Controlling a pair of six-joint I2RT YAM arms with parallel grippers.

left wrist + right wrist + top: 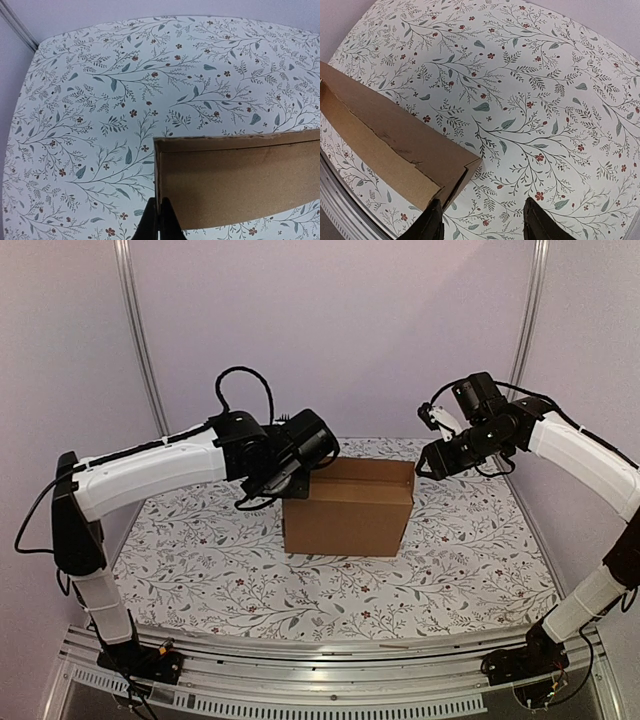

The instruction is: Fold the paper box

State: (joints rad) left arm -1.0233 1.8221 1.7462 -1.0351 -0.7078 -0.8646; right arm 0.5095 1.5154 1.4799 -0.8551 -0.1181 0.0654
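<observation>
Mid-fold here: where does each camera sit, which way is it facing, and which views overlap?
Top external: above and behind the bases, looking forward and down at the box on the cloth; left arm and right arm show.
Left wrist: on the left arm, looking down past the shut left pincer at a box corner.
Right wrist: on the right arm, looking down past the open right pincer at another corner.
Shared: all three see box and cloth.

The floral-patterned table point(200, 570) carries the upright paper box point(345, 510).
</observation>
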